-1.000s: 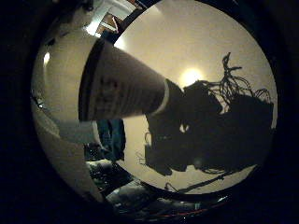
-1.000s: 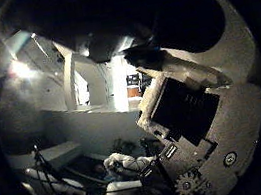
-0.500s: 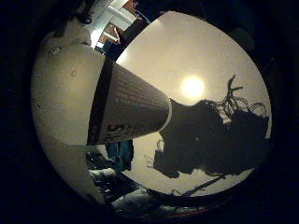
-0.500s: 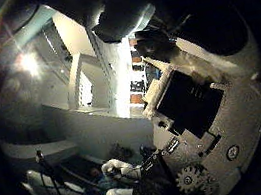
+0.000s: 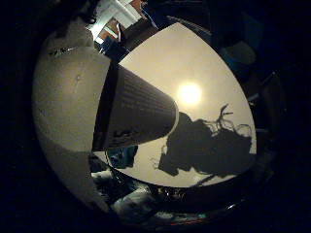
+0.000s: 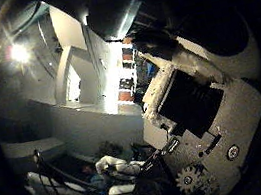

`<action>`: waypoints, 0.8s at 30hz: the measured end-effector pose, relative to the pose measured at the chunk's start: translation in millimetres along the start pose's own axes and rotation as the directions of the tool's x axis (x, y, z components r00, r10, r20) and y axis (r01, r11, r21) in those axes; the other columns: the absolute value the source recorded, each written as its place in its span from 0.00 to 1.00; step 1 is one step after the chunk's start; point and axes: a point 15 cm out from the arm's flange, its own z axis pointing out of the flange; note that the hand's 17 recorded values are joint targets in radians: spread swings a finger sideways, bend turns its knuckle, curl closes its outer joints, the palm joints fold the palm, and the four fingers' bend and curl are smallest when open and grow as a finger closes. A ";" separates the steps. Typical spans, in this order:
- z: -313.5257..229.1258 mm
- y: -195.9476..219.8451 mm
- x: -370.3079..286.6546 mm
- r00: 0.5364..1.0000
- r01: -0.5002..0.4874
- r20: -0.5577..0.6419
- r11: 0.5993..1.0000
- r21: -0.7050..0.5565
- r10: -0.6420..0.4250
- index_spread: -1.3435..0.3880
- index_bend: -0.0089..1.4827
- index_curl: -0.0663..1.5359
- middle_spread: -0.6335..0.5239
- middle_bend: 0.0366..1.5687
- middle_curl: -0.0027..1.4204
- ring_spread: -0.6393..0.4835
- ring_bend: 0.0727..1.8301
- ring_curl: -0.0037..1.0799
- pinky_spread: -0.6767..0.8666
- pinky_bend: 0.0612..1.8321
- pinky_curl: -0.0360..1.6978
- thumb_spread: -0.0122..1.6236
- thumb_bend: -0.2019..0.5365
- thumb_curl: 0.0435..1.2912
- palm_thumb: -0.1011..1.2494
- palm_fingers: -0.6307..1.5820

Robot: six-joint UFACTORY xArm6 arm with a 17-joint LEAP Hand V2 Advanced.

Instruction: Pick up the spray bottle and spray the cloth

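The spray bottle point(image 5: 92, 102) is white with a dark printed label band point(image 5: 141, 112). It fills much of the little finger side palm view and lies close against the palm, held up above a white table point(image 5: 199, 53). The shadow of the hand and bottle point(image 5: 204, 150) falls on that table. In the thumb side palm view, white, black and geared parts of my hand point(image 6: 200, 116) curl in from one side. I see no cloth in either view.
A bright lamp reflection point(image 5: 190, 93) shines on the table top. Past the table's edge lie dark clutter and a blue thing point(image 5: 121, 155). The thumb side palm view shows a room with white walls, a lit doorway point(image 6: 121, 74) and a ceiling light point(image 6: 16, 54).
Both pictures have shifted, so the hand has turned and moved. The bottle has turned and shifted lower against the palm. The shadow on the table looks smaller and lower.
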 end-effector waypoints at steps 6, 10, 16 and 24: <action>-1.1 13.8 -26.5 0.988 -0.012 -0.155 0.991 -0.130 -0.008 0.61 0.69 0.72 0.39 0.81 0.70 0.35 0.71 0.81 0.33 0.81 0.42 0.68 0.26 0.33 0.90 0.78; 8.4 20.6 -50.1 0.956 -0.014 -0.286 0.967 -0.253 -0.061 0.61 0.69 0.72 0.40 0.81 0.69 0.35 0.71 0.82 0.33 0.80 0.42 0.68 0.26 0.34 0.90 0.78; 36.8 32.5 -87.1 0.894 -0.019 -0.417 0.915 -0.404 -0.166 0.61 0.70 0.72 0.40 0.82 0.69 0.35 0.71 0.82 0.33 0.79 0.44 0.67 0.26 0.35 0.91 0.78; 82.1 50.6 -118.9 0.770 -0.019 -0.561 0.867 -0.498 -0.305 0.61 0.70 0.71 0.40 0.82 0.68 0.35 0.71 0.82 0.33 0.79 0.45 0.65 0.26 0.38 0.92 0.78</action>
